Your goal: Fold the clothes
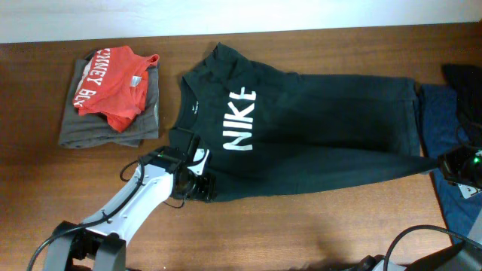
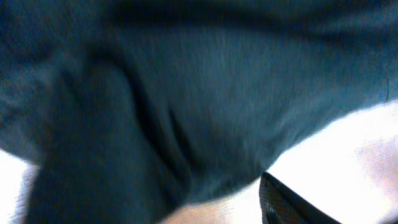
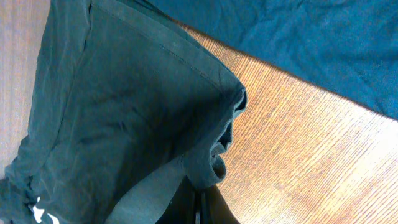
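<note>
Left pincer [image 1: 197, 183]: at the 7 o'clock edge of the T-shirt [image 1: 316, 128], beside the sleeve below the lettering. Part open; cannot tell any hold through the blurred cloth.
Right pincer [image 1: 452, 163]: clamped tight on the hem corner at 3 o'clock, pulling the cloth to a point.
T-shirt: chest-up across the middle of the tabletop [image 1: 316, 226], collar toward 9 o'clock, hem toward 3, near side rumpled.
Step, as judged: flattening the near side for a fold.
Doing it well: keep the hem taut, catch both layers at the sleeve, lift low, carry straight toward 12 o'clock.
Farther off: red tee [image 1: 113, 83] at 10 o'clock and blue garment [image 1: 437, 105] at 3 o'clock, both to be kept clear of.
</note>
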You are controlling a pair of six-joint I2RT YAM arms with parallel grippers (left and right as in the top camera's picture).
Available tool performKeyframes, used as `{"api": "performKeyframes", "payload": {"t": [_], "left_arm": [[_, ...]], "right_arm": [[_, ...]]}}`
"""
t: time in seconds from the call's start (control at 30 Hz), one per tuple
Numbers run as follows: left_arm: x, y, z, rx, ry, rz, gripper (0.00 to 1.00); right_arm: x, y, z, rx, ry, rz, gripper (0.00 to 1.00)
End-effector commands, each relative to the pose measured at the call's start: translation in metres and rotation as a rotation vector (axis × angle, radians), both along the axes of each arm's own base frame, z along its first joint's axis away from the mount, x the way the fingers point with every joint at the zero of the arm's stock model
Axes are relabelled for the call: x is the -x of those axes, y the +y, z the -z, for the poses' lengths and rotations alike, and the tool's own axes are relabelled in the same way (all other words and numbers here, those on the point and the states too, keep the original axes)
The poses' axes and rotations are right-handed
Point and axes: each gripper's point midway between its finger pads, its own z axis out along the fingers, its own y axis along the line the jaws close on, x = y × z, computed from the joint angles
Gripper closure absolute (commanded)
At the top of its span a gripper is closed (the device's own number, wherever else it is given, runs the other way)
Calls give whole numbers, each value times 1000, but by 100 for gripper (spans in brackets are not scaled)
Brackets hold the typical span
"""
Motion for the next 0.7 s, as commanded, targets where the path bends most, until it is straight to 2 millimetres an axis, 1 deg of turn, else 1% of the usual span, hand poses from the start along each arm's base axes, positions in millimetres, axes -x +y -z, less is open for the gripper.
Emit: {"api": "performKeyframes", "payload": {"t": [0.0, 0.07, 0.1, 0.17, 0.2, 0.27, 0.3, 0.37, 0.43, 0.47, 0.5, 0.53, 0.57, 0.63, 0.67], "left_arm": [[-7, 6, 6, -40, -28, -6, 37], [-6, 6, 11, -48, -11, -6, 37], [-3, 7, 18, -57, 14, -5, 38], [0, 8, 25, -66, 41, 3, 44], [2, 7, 28, -63, 54, 4, 49], [4, 6, 29, -55, 66, 5, 51], [4, 6, 29, -56, 66, 5, 54], [5, 6, 28, -57, 70, 5, 70], [5, 7, 28, -58, 73, 5, 82], [4, 5, 23, -55, 77, 5, 91], [2, 4, 17, -48, 79, 6, 97], [0, -1, 4, -29, 85, 8, 100], [-1, -3, -5, -19, 90, 9, 100], [-1, -7, -39, -7, 119, 11, 100], [0, -6, -49, -13, 126, 11, 99]], "right_arm": [[0, -5, -5, 29, -2, 1, 96], [0, -5, -5, 29, -2, 1, 96], [0, -5, -5, 29, -2, 1, 96], [0, -5, -5, 29, -2, 1, 96], [0, -5, -5, 29, -2, 1, 96], [0, -5, -5, 29, -2, 1, 96], [0, -5, -5, 29, -2, 1, 96], [0, -5, -5, 29, -2, 1, 96], [0, -5, -5, 29, -2, 1, 96], [0, -5, -5, 29, -2, 1, 96], [0, -5, -5, 29, -2, 1, 96], [0, -5, -5, 29, -2, 1, 96], [0, -5, -5, 29, -2, 1, 96], [0, -5, -5, 29, -2, 1, 96], [0, -5, -5, 29, -2, 1, 96]]}}
